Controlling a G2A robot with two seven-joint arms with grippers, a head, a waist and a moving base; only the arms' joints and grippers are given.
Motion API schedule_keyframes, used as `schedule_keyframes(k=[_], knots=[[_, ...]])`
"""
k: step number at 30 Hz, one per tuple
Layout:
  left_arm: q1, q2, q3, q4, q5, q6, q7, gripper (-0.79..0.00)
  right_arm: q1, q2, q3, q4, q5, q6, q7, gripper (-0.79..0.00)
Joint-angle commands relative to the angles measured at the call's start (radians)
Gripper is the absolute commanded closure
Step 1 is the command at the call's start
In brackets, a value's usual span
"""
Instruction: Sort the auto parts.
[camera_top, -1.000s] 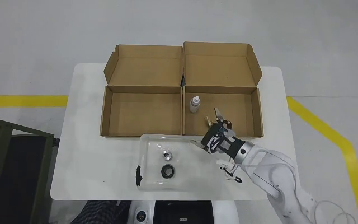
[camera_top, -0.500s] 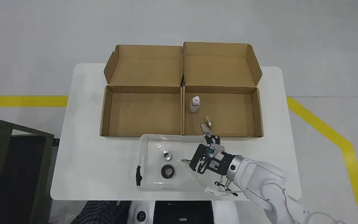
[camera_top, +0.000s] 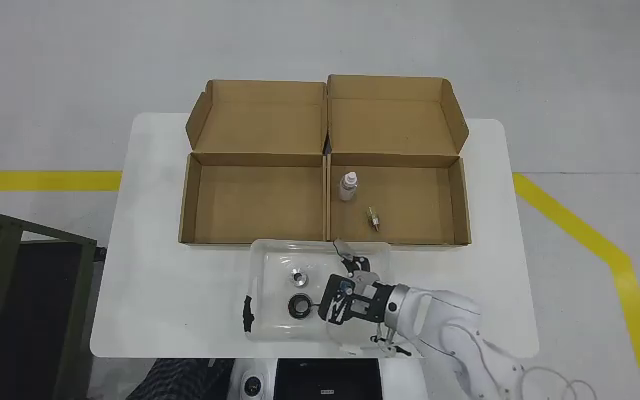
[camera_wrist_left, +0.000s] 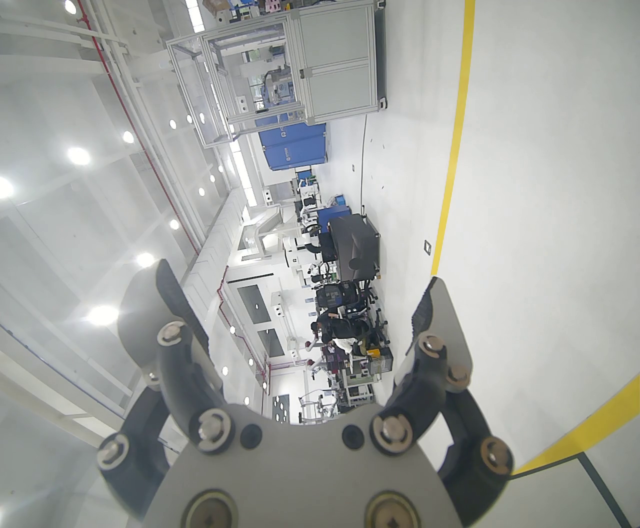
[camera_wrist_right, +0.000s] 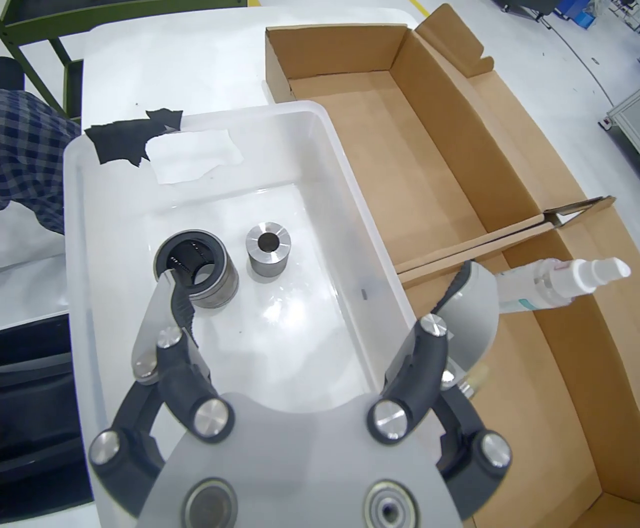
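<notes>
Right gripper (camera_wrist_right: 317, 280): fingers wide, empty, over clear bin (camera_wrist_right: 345, 165) at 6 o'clock on desk (camera_top: 150, 250), likely poised for next pick.
Bin: bearing (camera_wrist_right: 200, 270); steel bushing (camera_wrist_right: 268, 247) at its 12 o'clock.
Right box (camera_top: 420, 200): spray bottle (camera_top: 347, 186), brass fitting (camera_top: 373, 216).
Left gripper (camera_wrist_left: 300, 287): fingers wide, empty.

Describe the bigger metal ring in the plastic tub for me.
Find the clear tub beside the cardboard boxes. Two metal parts stand inside. Yours is the wider, dark-rimmed bearing with a big bore; its neighbour is a smaller silver sleeve.
</notes>
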Motion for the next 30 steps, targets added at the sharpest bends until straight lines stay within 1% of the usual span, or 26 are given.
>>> schedule_keyframes(k=[1,11,30], knots=[[0.0,0.0,0.0,0.0,0.0,0.0,0.0,-0.785,0.006,0.0,-0.007,0.004,0.006,-0.017,0.003,-0.785],[0.0,0.0,0.0,0.0,0.0,0.0,0.0,-0.785,0.014,-0.002,-0.046,0.015,0.007,-0.053,0.017,-0.785],[0.0,0.0,0.0,0.0,0.0,0.0,0.0,-0.785,0.021,-0.004,-0.052,0.025,0.021,-0.053,0.016,-0.785]])
